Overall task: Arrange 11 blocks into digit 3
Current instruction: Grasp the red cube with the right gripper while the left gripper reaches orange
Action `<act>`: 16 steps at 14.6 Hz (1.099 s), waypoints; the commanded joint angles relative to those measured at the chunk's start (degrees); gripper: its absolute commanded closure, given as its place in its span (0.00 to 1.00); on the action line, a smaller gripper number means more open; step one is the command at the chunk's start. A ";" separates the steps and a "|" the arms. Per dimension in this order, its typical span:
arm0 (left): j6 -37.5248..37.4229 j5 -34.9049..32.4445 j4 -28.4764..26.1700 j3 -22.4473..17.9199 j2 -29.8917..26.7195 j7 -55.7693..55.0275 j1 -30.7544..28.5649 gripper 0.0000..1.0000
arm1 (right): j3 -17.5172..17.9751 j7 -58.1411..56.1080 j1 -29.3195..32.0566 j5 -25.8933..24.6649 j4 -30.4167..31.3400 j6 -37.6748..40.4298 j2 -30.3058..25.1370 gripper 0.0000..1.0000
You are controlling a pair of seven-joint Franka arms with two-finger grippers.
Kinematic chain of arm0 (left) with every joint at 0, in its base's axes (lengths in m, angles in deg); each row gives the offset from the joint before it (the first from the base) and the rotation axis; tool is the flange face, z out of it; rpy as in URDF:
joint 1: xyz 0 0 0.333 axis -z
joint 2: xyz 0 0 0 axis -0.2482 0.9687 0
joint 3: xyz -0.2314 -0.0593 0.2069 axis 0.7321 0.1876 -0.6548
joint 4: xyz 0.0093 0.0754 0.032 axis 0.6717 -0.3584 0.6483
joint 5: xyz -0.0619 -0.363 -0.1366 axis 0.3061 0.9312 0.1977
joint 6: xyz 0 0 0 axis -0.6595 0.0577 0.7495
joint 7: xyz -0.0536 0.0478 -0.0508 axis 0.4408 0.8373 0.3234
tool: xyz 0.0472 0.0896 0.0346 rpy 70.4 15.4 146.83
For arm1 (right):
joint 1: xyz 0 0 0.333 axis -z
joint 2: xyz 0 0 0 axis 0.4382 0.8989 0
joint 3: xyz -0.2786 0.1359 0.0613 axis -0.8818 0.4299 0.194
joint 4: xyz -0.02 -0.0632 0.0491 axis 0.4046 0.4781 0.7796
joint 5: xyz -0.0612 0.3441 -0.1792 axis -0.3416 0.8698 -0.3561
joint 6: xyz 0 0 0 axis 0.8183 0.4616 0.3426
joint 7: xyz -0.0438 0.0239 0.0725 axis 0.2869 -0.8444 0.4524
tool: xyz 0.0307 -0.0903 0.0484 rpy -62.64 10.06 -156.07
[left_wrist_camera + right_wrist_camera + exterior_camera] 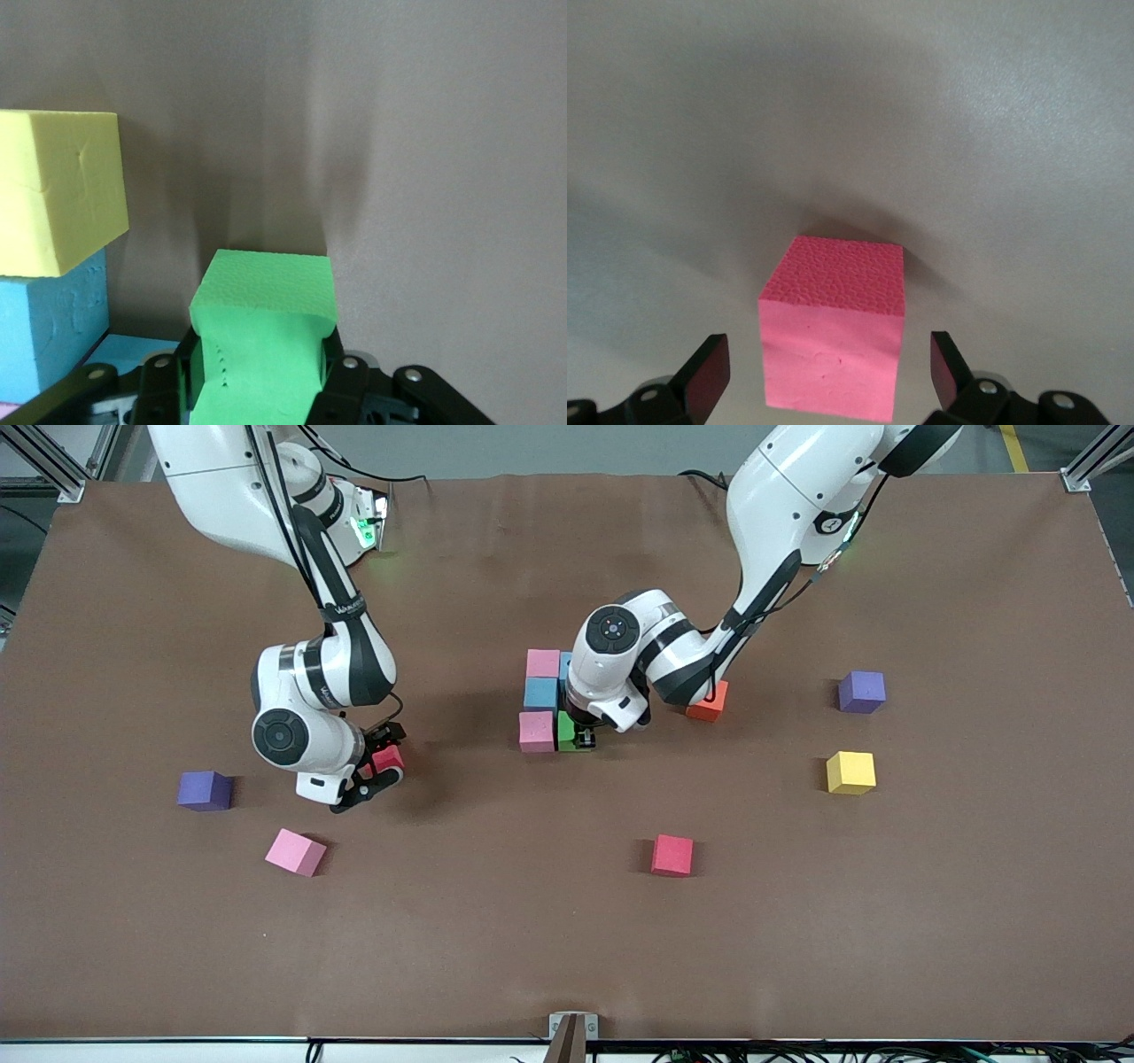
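Beside the pink foam cube (536, 732), your left gripper (584, 737) pinches the green foam cube (262, 341); your right gripper (383, 760) straddles a red foam cube (833, 348), fingers spread.

The left arm reaches down to the middle of the table, and the left gripper (585, 737) has its fingers pressed tight on a green cube (266, 354). The right arm bends low, and the right gripper (379, 760) has its fingers (709, 372) spread wide around a red cube (833, 341).
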 commanded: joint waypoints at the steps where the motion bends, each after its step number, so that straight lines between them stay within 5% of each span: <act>1: 0.37 -1.33 0.88 -0.55 0.45 -1.37 0.92 0.72 | 0.44 -0.70 0.08 -0.59 3.41 -1.59 -2.54 0.02; 7: 0.90 -1.33 0.97 -0.64 0.98 -1.37 0.92 0.72 | 0.44 -0.70 -0.01 -0.59 3.42 -1.59 -2.37 0.30; 9: 1.25 -1.51 0.97 -0.64 1.07 -1.37 0.92 0.72 | 0.44 -0.70 -0.01 -0.68 3.06 -1.77 -2.28 0.52; 16: 1.25 -1.69 1.93 -0.55 2.03 -1.37 1.00 0.72 | 0.35 1.49 0.61 -0.06 -2.55 -0.89 -2.37 0.60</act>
